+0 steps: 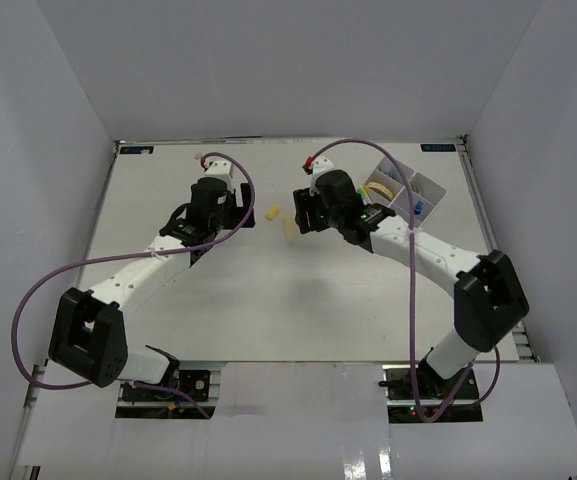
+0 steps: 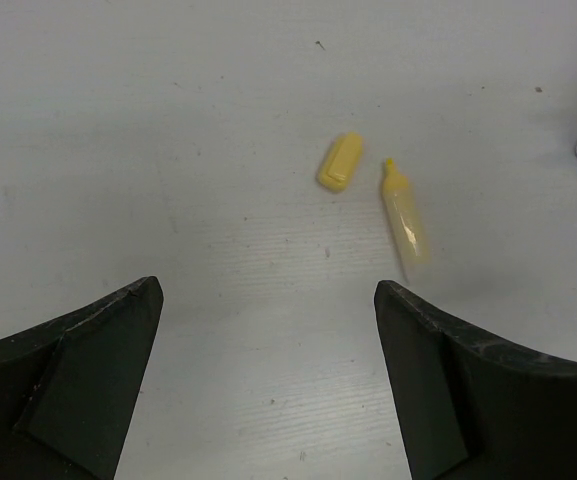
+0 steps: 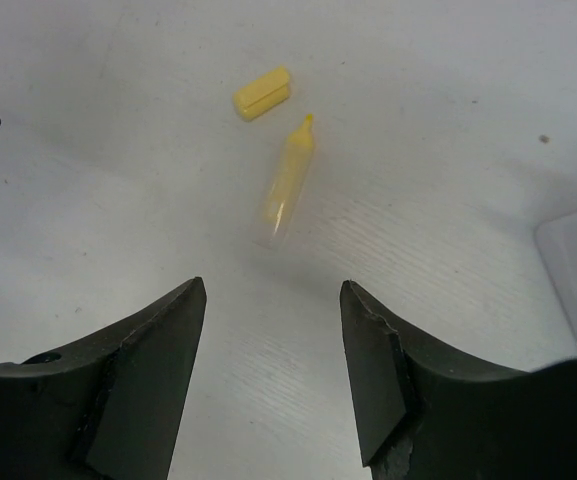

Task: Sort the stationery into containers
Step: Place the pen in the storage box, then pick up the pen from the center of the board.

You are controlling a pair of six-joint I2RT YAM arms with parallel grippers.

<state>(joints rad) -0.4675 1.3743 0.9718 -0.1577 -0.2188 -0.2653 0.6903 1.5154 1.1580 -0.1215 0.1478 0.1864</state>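
Right pincer apart, empty; left pincer apart; yellow marker flat, tip toward loose cap.

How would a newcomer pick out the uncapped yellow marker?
Find the white divided tray at the table's far right. Left of it lie two yellow pieces. The marker is the longer one with a pointed tip; the cap beside it is short and blocky.

Uncapped yellow marker lying flat, loose yellow cap just beside its tip, white divided tray nearby
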